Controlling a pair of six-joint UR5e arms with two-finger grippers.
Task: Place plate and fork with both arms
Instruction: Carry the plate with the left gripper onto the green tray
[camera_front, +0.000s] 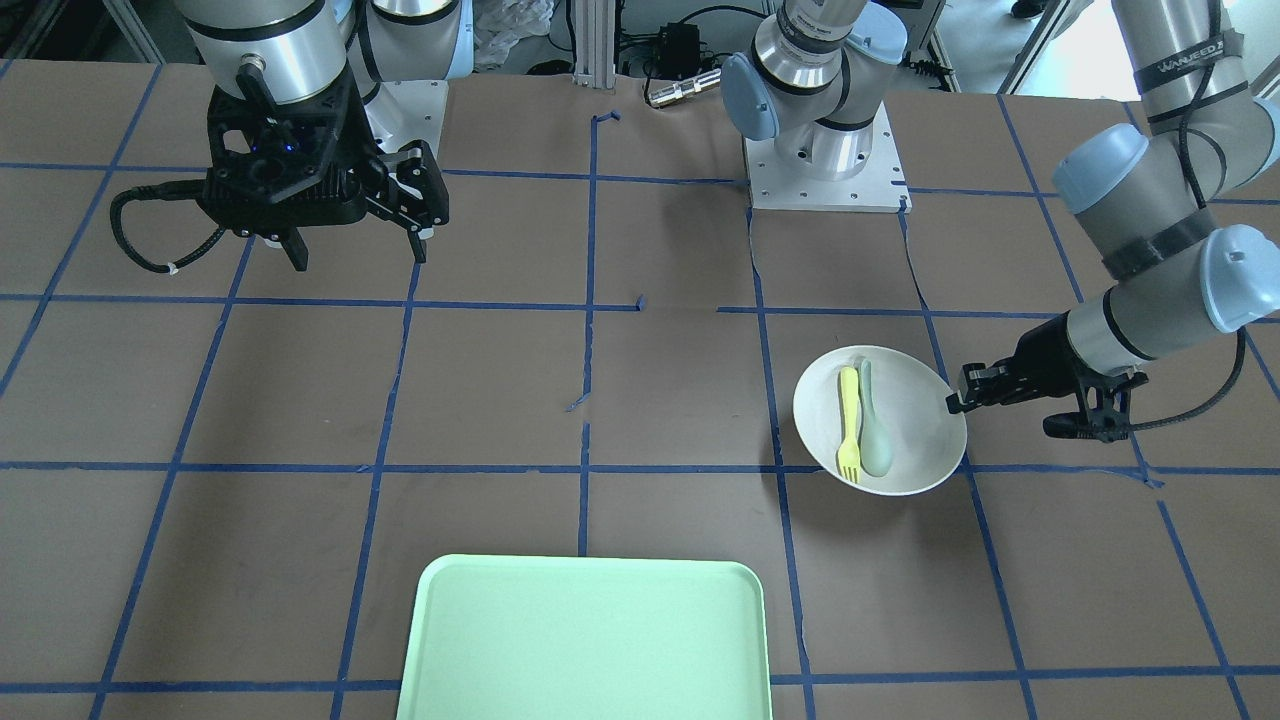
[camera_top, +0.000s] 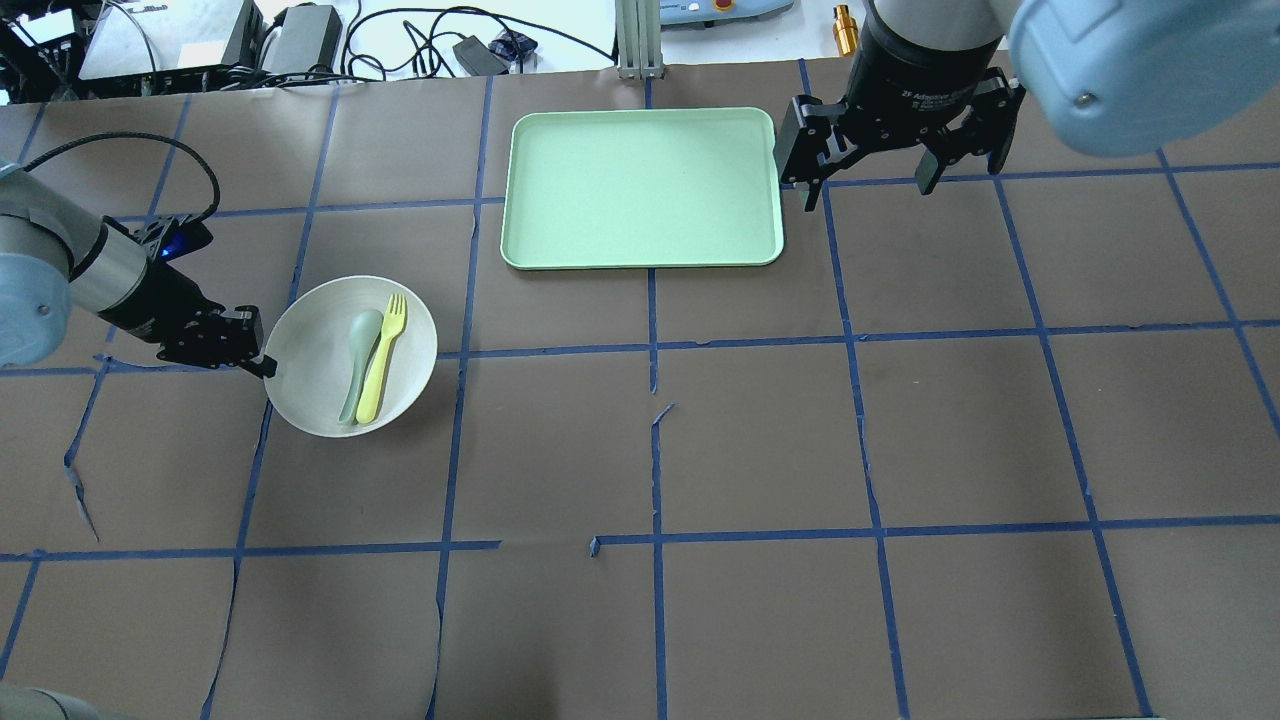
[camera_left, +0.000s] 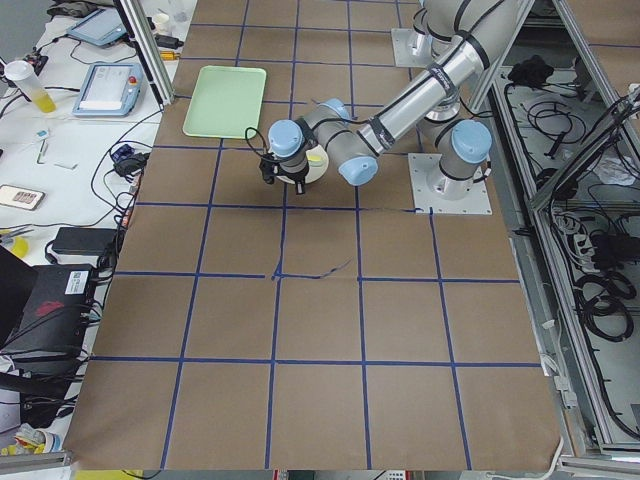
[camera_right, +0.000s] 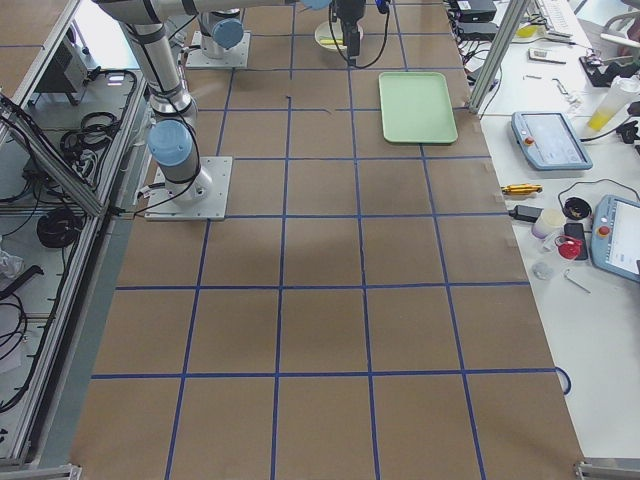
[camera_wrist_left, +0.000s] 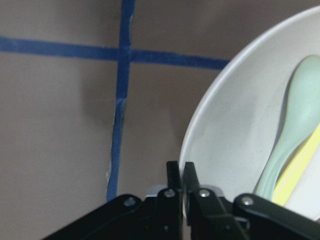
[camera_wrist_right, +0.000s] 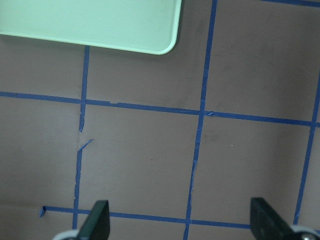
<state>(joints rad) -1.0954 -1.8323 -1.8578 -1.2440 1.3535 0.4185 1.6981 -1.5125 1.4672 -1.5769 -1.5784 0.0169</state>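
Observation:
The off-white plate (camera_front: 915, 440) hangs a little above the table left of the tray, also in the overhead view (camera_top: 310, 330) and the left wrist view (camera_wrist_left: 230, 125). On it lie the yellow fork (camera_front: 849, 425) (camera_top: 383, 360) (camera_wrist_left: 295, 175) and a pale grey-green spoon (camera_front: 875, 440) (camera_top: 358, 350) side by side. My left gripper (camera_front: 955, 403) (camera_top: 265, 365) (camera_wrist_left: 181, 175) is shut on the plate's rim, low over the table. My right gripper (camera_front: 358, 256) (camera_top: 868, 192) (camera_wrist_right: 182, 222) is open and empty, held above the table beside the tray's right edge.
The light-green tray (camera_front: 590, 640) (camera_top: 640, 190) (camera_wrist_right: 100, 20) lies empty at the table's far middle. Blue tape lines cross the brown table cover. Cables and devices sit beyond the far edge.

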